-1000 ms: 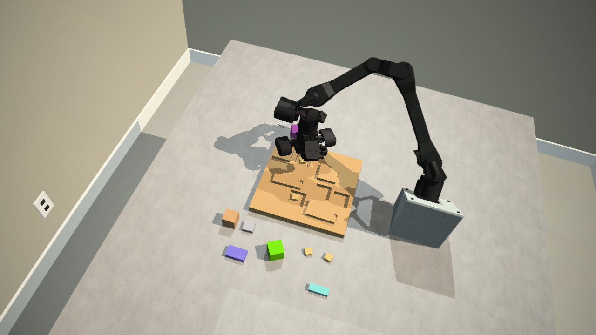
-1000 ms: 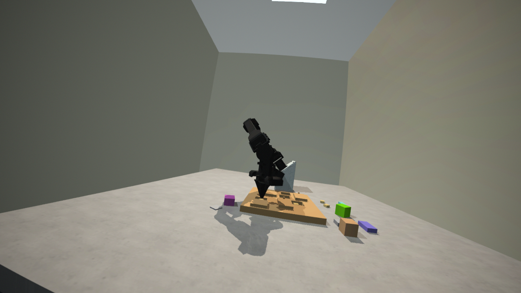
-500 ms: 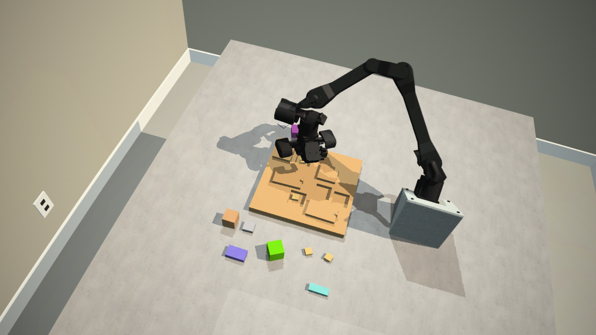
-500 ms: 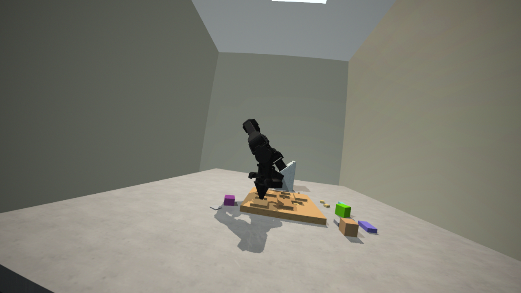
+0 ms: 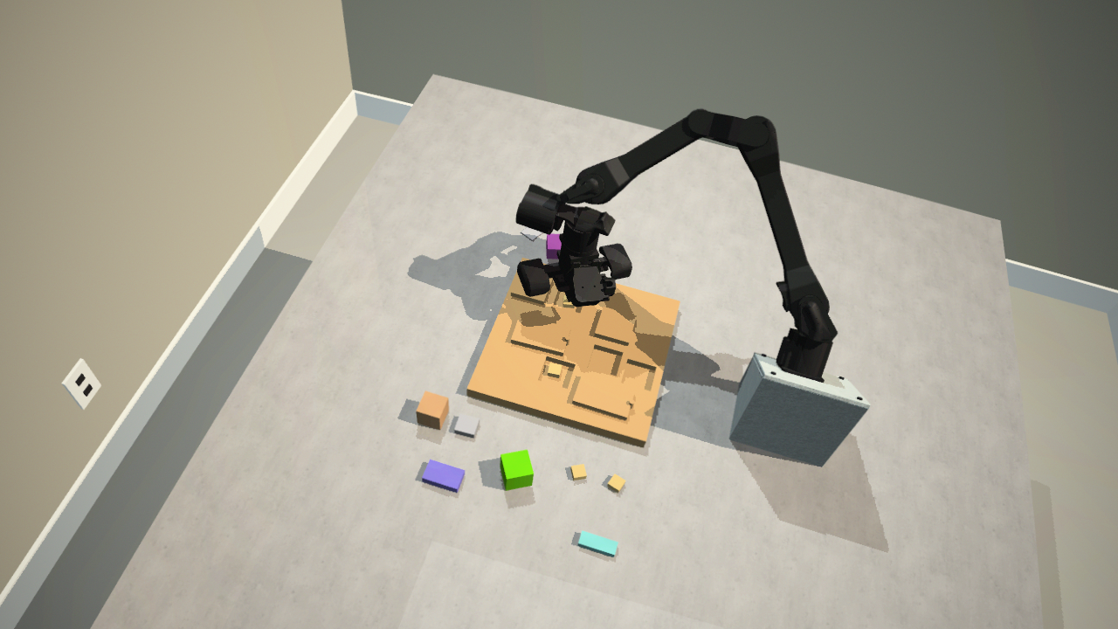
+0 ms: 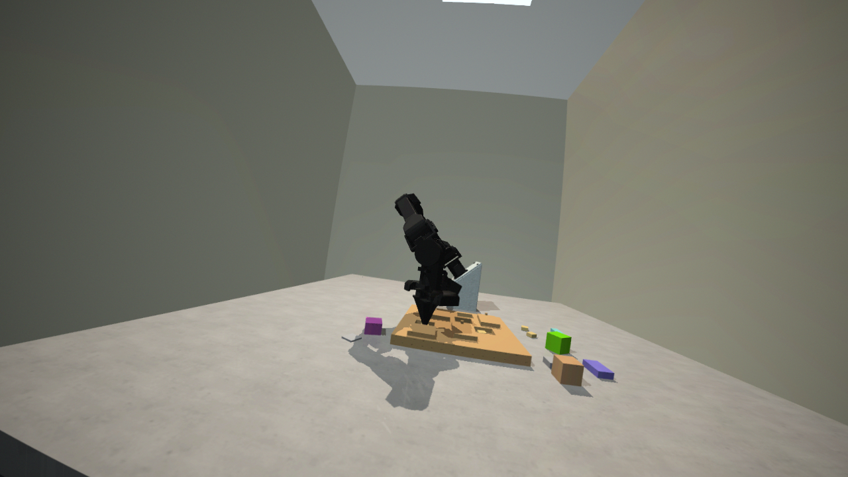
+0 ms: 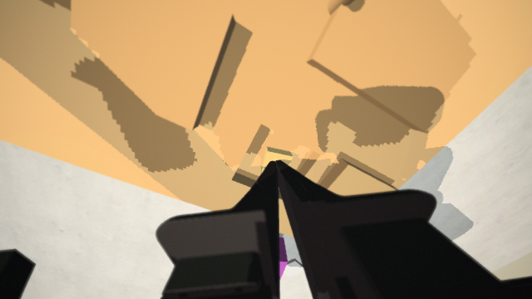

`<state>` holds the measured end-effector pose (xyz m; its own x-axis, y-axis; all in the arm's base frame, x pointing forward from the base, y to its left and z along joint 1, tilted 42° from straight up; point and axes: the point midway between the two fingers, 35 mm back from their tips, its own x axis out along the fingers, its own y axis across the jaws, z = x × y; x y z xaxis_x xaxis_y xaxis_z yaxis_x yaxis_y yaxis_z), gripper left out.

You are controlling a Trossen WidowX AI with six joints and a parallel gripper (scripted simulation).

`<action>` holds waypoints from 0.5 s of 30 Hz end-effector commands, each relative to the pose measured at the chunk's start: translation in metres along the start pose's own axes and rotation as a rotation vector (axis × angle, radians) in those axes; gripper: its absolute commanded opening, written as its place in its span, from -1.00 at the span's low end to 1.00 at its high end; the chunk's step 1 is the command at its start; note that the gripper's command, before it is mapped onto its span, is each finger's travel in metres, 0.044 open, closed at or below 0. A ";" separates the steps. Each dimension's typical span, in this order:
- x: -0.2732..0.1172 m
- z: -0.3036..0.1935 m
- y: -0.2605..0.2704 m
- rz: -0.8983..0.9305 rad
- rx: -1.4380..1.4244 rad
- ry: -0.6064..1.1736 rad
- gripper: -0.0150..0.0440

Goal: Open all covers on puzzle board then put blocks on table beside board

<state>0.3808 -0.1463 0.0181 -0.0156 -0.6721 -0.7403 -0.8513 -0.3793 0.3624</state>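
The orange-tan puzzle board (image 5: 492,379) (image 6: 503,351) (image 7: 25,104) has several raised covers. One cover (image 5: 537,331) has a knob; another cover (image 5: 600,393) near the front right also has one. A yellow block (image 5: 554,369) sits in an uncovered well. A second yellow block (image 7: 278,155) sits in a well at the far side, just ahead of my fingertips. Two wells at right show no block. Two more yellow blocks (image 5: 578,472) (image 5: 616,483) rest on the table in front. My gripper (image 6: 424,322) (image 7: 275,165) is shut on nothing, tips low over the board's far part; its body hides some of the board.
A purple block (image 5: 553,246) (image 6: 373,326) stands behind the board beside a thin grey piece (image 6: 351,339). Orange (image 5: 431,410), grey (image 5: 466,425), violet (image 5: 443,474), green (image 5: 516,469) and cyan (image 5: 596,543) blocks lie in front. The arm's base (image 5: 797,418) stands right.
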 end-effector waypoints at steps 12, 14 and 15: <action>-0.010 0.000 0.000 0.003 0.286 -0.001 -0.49; -0.007 0.001 0.001 0.007 0.243 -0.006 -0.40; -0.010 0.001 0.001 0.007 0.249 -0.006 -0.31</action>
<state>0.3802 -0.1408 0.0236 -0.0231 -0.6706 -0.7415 -0.9535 -0.2081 0.2178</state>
